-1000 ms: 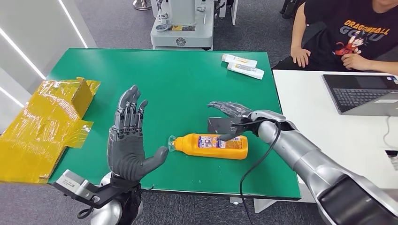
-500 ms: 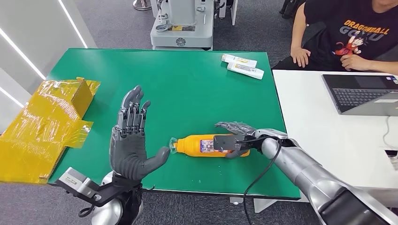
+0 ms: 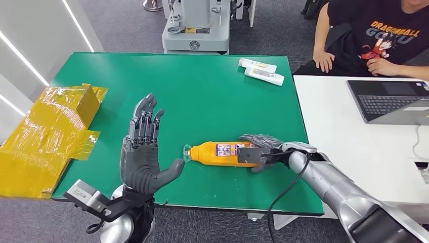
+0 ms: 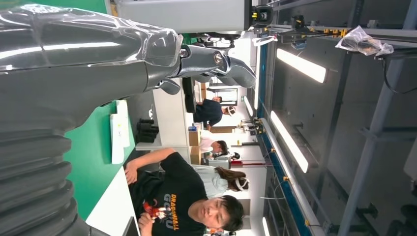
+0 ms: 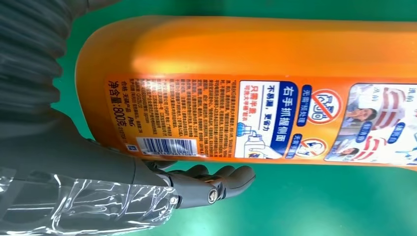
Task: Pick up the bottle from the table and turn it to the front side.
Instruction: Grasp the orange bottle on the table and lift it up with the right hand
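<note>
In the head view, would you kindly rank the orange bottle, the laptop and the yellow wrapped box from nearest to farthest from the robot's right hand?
From the right hand:
1. Orange bottle: lying on the green table, with the hand at its base end.
2. Laptop: on the white table, off to the hand's right and farther back.
3. Yellow wrapped box: across the green table at its left edge.

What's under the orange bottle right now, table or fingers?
The orange bottle lies on its side on the green table, back label up. The open right hand straddles its base end; whether fingers reach underneath is hidden by the bottle.
</note>
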Available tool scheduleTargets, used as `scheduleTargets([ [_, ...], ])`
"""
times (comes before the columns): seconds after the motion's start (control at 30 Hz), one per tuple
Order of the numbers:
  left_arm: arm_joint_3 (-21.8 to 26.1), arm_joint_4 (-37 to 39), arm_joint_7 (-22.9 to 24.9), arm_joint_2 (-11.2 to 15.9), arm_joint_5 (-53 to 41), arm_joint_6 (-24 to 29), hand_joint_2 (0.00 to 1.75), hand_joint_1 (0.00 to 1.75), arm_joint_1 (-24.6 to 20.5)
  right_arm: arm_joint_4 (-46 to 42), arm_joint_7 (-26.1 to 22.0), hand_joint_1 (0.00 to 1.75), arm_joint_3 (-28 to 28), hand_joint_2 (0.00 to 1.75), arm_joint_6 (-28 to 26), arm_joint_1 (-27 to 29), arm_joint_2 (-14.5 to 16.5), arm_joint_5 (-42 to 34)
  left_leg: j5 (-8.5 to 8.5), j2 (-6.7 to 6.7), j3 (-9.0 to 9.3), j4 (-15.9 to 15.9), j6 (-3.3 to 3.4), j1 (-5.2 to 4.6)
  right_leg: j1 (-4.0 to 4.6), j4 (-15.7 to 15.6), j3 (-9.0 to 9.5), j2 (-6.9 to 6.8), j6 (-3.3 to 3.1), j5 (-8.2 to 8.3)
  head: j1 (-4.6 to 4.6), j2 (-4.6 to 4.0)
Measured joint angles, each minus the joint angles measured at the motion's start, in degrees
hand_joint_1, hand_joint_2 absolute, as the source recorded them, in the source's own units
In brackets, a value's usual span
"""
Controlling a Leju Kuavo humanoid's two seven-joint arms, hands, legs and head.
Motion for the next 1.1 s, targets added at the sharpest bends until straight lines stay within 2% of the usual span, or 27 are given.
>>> scheduleTargets([
  [0.07, 0.01, 0.06, -0.18, 0.01, 0.07, 0.24, 1.75, 0.00, 0.01, 0.10, -0.01, 0.01, -0.02, 1.75, 0.00, -0.01, 0.00, 0.02, 0.00, 0.00, 0.00, 0.00, 0.00, 0.00, 0.00, 0.00, 0.00, 0.00, 0.00, 0.00, 0.00, 0.00],
  [0.1, 0.01, 0.07, -0.27, 0.02, 0.09, 0.33, 1.75, 0.00, 0.01, 0.18, -0.02, 0.11, -0.03, 1.75, 0.01, -0.02, 0.00, 0.02, 0.00, 0.00, 0.00, 0.00, 0.00, 0.00, 0.00, 0.00, 0.00, 0.00, 0.00, 0.00, 0.00, 0.00],
  [0.17, 0.02, 0.13, -0.37, 0.02, 0.13, 0.42, 1.75, 0.00, 0.01, 0.32, -0.08, 0.44, -0.06, 1.75, 0.07, -0.03, 0.00, 0.02, 0.00, -0.01, 0.00, 0.00, 0.00, 0.00, 0.00, 0.00, 0.00, -0.01, 0.00, 0.00, 0.00, 0.00],
  [0.23, 0.02, 0.20, -0.41, 0.03, 0.15, 0.49, 1.75, 0.00, 0.01, 0.46, -0.36, 1.03, -0.15, 1.75, 0.15, -0.04, -0.01, 0.04, 0.00, -0.01, 0.00, 0.01, 0.00, -0.01, 0.00, 0.00, 0.01, -0.01, 0.00, 0.00, 0.00, 0.00],
  [0.3, 0.02, 0.29, -0.48, 0.04, 0.22, 0.56, 1.75, 0.00, 0.01, 0.59, -0.86, 1.48, -0.26, 1.75, 0.09, -0.04, -0.03, 0.12, 0.00, 0.00, 0.00, 0.01, 0.00, -0.01, -0.01, 0.00, 0.01, -0.01, 0.00, 0.00, 0.00, 0.00],
  [0.33, 0.02, 0.37, -0.52, 0.04, 0.27, 0.60, 1.75, 0.00, 0.01, 0.65, -1.14, 1.56, -0.31, 1.75, 0.01, -0.04, -0.05, 0.17, 0.00, 0.00, 0.00, 0.01, 0.00, -0.01, -0.01, -0.01, 0.01, -0.01, 0.00, 0.00, 0.00, 0.00],
  [0.4, 0.02, 0.52, -0.62, 0.04, 0.37, 0.63, 1.75, 0.00, 0.01, 0.78, -1.58, 1.64, -0.34, 1.75, -0.21, -0.04, -0.11, 0.21, 0.00, -0.01, 0.00, 0.01, 0.00, -0.01, -0.01, -0.01, 0.00, -0.01, 0.00, 0.00, 0.00, 0.00],
  [0.53, 0.02, 0.69, -0.97, 0.04, 0.60, 0.77, 1.75, 0.00, 0.01, 1.01, -2.21, 1.70, -0.39, 1.75, -0.78, -0.02, -0.23, 0.20, 0.00, 0.00, 0.00, 0.01, 0.00, -0.01, -0.01, -0.01, 0.00, 0.00, 0.00, 0.00, 0.00, 0.00],
  [0.83, 0.10, 1.20, -1.70, 0.10, 1.15, 1.22, 1.75, 0.00, 0.02, 1.49, -3.39, 1.67, -0.53, 1.75, -2.90, -0.01, -0.26, 0.10, 0.00, -0.01, -0.02, 0.01, 0.00, -0.01, 0.00, 0.00, 0.00, -0.01, 0.00, 0.00, 0.00, 0.00],
  [1.0, 0.29, 1.51, -1.80, 0.14, 1.27, 1.64, 1.75, 0.00, 0.04, 1.46, -4.69, 1.75, -1.84, 1.75, -6.63, 0.17, -0.27, -1.15, 0.00, -0.01, -0.02, 0.01, 0.00, -0.01, 0.00, -0.01, 0.00, -0.01, 0.00, 0.00, -0.01, 0.00],
  [1.1, 0.40, 1.66, -1.95, 0.27, 1.26, 1.98, 1.75, 0.00, 0.19, 0.21, -4.98, 1.75, -3.88, 1.75, -11.86, 1.41, -0.57, -2.35, 0.00, -0.02, -0.02, 0.01, 0.00, -0.01, 0.00, -0.02, 0.00, -0.01, 0.00, 0.00, -0.01, 0.00],
])
